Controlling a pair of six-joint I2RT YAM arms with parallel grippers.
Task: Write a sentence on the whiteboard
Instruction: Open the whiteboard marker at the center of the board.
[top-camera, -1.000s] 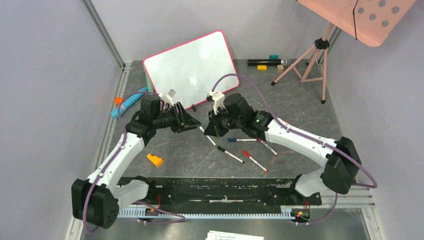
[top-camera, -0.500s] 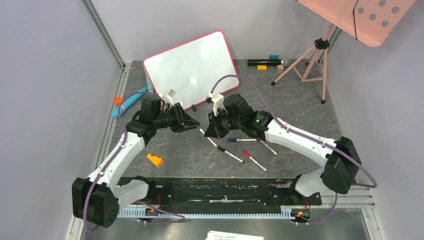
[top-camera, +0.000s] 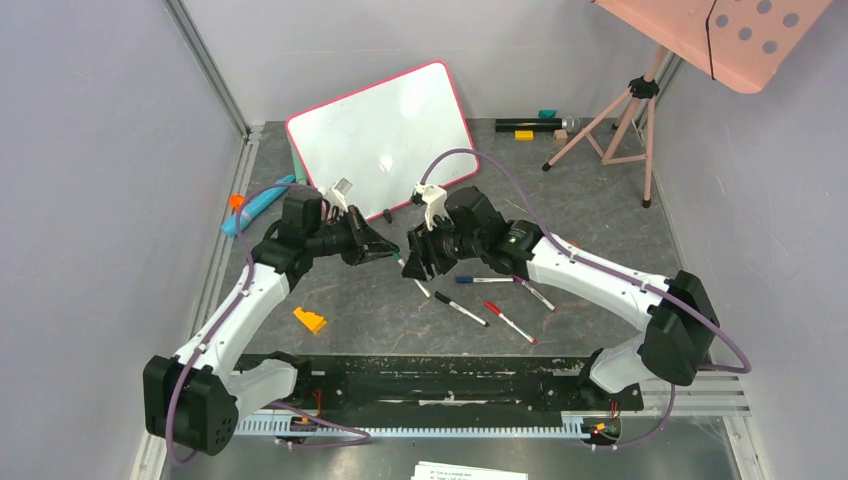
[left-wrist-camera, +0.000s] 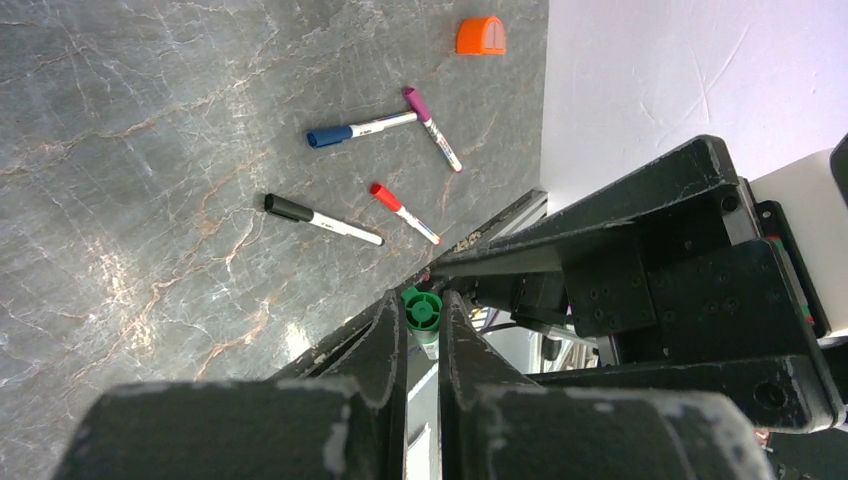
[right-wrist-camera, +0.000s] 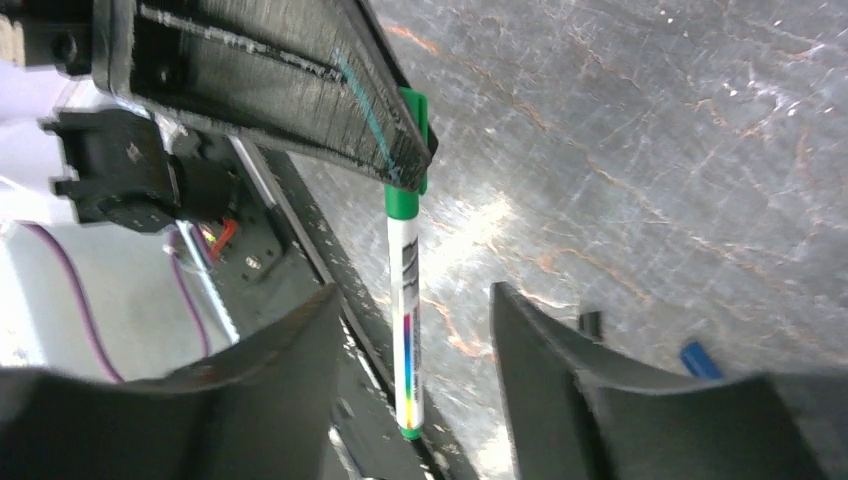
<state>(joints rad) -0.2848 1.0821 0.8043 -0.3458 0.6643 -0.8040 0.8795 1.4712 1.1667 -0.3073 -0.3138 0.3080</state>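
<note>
Just before the whiteboard's (top-camera: 380, 130) near edge, the left gripper (left-wrist-camera: 422, 322) is clamped on the cap end of a green marker (right-wrist-camera: 403, 262). The right gripper (right-wrist-camera: 415, 300) stands apart, its fingers either side of the barrel.

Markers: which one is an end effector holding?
The green-capped marker, pinched by its cap in the left end effector; the black, red, blue and purple ones lie on the table.

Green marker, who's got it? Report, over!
Left tool shut on green marker, cap end. Right tool open around its barrel, not gripping. Whiteboard blank. Spare pens on table, off the board.
</note>
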